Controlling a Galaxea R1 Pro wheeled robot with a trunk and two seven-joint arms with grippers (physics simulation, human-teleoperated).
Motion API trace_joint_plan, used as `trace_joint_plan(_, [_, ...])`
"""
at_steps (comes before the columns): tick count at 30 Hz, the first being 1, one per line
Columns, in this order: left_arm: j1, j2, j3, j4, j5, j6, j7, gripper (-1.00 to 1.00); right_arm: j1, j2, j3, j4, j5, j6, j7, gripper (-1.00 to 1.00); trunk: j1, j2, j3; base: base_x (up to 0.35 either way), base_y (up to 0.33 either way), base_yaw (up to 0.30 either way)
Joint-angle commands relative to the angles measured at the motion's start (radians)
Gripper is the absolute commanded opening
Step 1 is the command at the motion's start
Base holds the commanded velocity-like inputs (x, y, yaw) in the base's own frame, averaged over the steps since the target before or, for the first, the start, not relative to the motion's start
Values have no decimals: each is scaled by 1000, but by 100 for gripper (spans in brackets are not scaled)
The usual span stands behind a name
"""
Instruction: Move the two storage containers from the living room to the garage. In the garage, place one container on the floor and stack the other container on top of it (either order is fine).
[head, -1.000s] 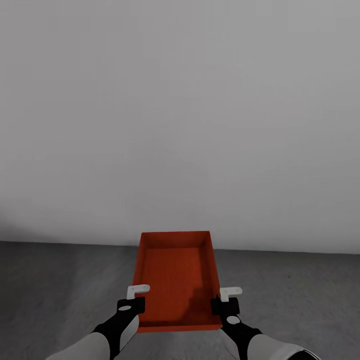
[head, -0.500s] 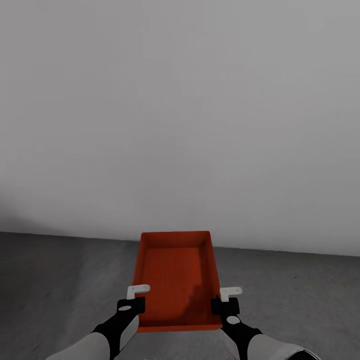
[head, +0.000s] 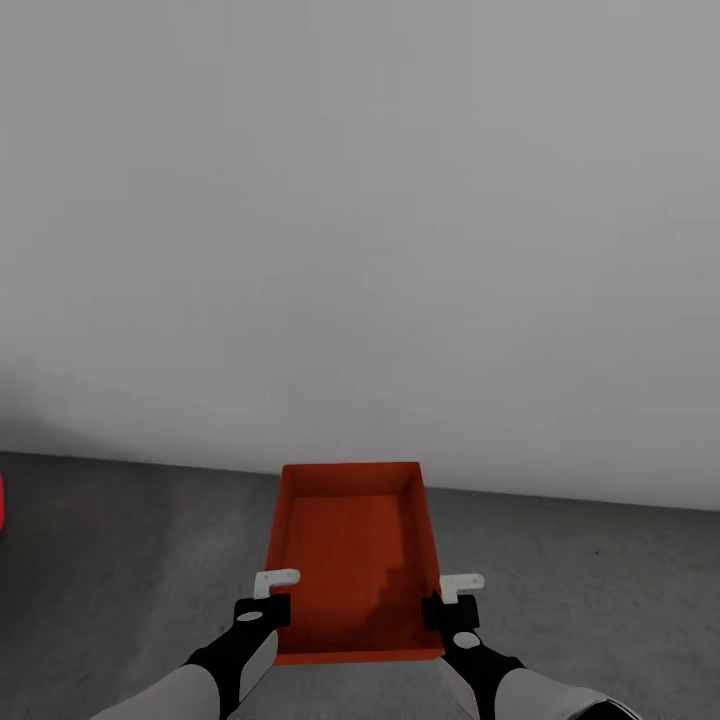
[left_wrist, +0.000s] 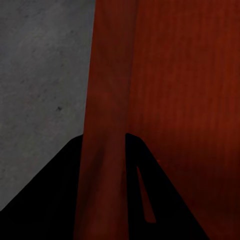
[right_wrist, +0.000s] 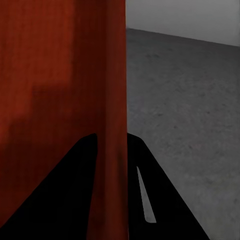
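Between my two pincers sits one storage container (head: 352, 560), held level above the garage floor (head: 600, 590), open top up. Left pincer (head: 268, 597) is clamped on its left long wall, near the end closest to me; right pincer (head: 452, 597) is clamped on the right wall opposite. Both wrist views show a thin orange wall (left_wrist: 107, 125) (right_wrist: 114, 100) pinched between the fingers. Pale grey wall (head: 360, 230) straight ahead. Red sliver (head: 2, 500) at far left edge, can't tell what.
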Motion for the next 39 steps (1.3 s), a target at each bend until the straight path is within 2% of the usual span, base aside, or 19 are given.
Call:
trace_joint_plan(1, [-1,-3,-4,-5,2,-19,4,-100,-1,0,-64,6,-43,-7,-2,-100,0,-1,-3,0,0,3])
trace_joint_plan(39, [-1,-3,-4,-5,2,-19,7,-100,-1,0,-64,6,-43,-8,-2,-100,0,-1,-63,0,0,-61])
